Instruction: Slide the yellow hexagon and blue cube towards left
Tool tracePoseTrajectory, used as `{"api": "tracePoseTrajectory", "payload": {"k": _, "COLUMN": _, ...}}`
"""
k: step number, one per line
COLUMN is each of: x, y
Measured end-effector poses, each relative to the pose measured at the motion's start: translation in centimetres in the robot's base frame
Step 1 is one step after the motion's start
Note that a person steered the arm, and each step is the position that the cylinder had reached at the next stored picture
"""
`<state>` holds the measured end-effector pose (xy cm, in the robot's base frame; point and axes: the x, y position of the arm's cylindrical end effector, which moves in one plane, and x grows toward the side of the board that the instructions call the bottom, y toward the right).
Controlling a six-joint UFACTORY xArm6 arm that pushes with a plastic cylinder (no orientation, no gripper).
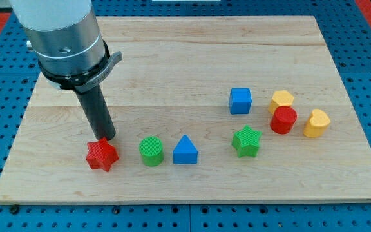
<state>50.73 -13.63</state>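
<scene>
1. Right now, in the camera view, my tip [107, 138] sits at the view's left, just behind the red star [101, 155] and seemingly touching it. There is no claw to spread or press together, only a bare rod.
2. Both targets lie well apart from it at the view's right: the blue cube [240, 101], with the yellow hexagon [281, 100] near its right side.
3. Because the two sit almost in a row, I judge that one leftward push from beyond the hexagon could carry both.
4. Touching the hexagon's lower edge, the red cylinder [283, 120] may get dragged along, with another yellow block [316, 123] just right of it.
5. Across the wooden board [172, 45], the green cylinder [151, 151], blue triangle [185, 150] and green star [247, 142] lie below that leftward path.
</scene>
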Motion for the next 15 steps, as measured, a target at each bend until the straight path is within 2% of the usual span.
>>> {"api": "tracePoseTrajectory", "payload": {"k": 1, "x": -3.0, "y": 3.5}}
{"api": "tracePoseTrajectory", "payload": {"k": 2, "x": -6.3, "y": 12.6}}
{"api": "tracePoseTrajectory", "payload": {"k": 3, "x": -13.0, "y": 19.5}}
{"api": "tracePoseTrajectory", "payload": {"k": 4, "x": -15.2, "y": 28.1}}
{"api": "tracePoseTrajectory", "payload": {"k": 5, "x": -13.0, "y": 38.7}}
{"api": "tracePoseTrajectory", "payload": {"k": 6, "x": -9.1, "y": 42.9}}
{"api": "tracePoseTrajectory", "payload": {"k": 7, "x": -6.3, "y": 42.6}}
{"api": "tracePoseTrajectory", "payload": {"k": 8, "x": -6.2, "y": 38.0}}
{"api": "tracePoseTrajectory", "payload": {"k": 12, "x": -8.1, "y": 15.0}}
{"api": "tracePoseTrajectory", "payload": {"k": 15, "x": -6.4, "y": 13.4}}
